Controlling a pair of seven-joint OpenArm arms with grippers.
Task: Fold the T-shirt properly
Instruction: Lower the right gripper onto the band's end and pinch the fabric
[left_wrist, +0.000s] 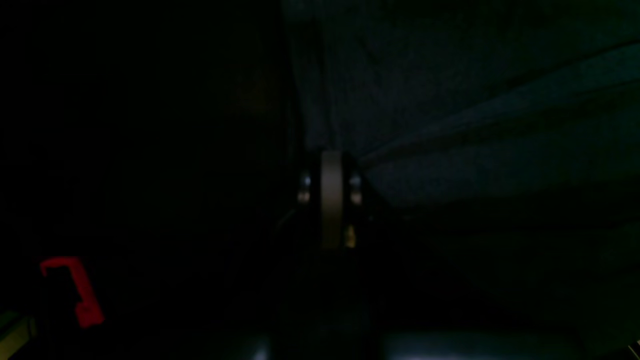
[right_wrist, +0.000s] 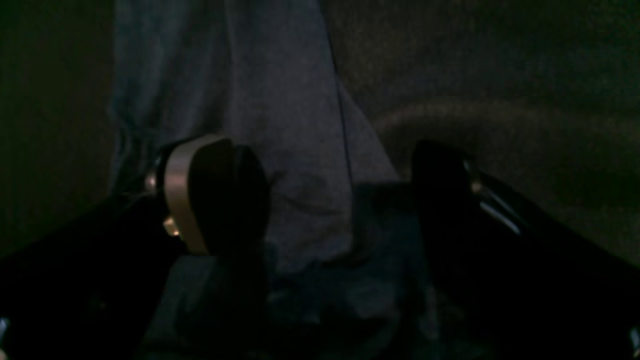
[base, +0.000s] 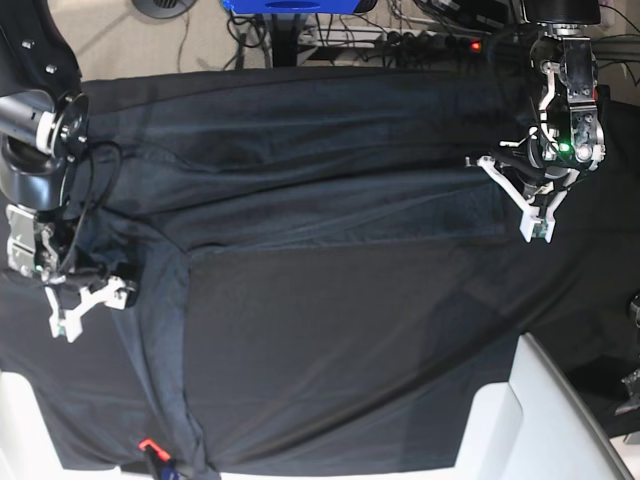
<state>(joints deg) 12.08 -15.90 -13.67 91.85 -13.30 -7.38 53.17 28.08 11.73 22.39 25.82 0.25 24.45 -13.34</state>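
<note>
Clearly the T-shirt (base: 330, 190) lies spread on the desk (base: 560, 400). The right gripper (right_wrist: 340, 200) stands wide over a sleeve; the left gripper (left_wrist: 331, 200) looks pinched shut, perhaps on an edge. Uneven lifting could bunch it.

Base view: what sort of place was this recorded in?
Probably a robotics lab or workshop: two robot arms work over a table draped in black cloth, with the T-shirt spread on it, and a tangle of cables lies on the floor behind.
</note>
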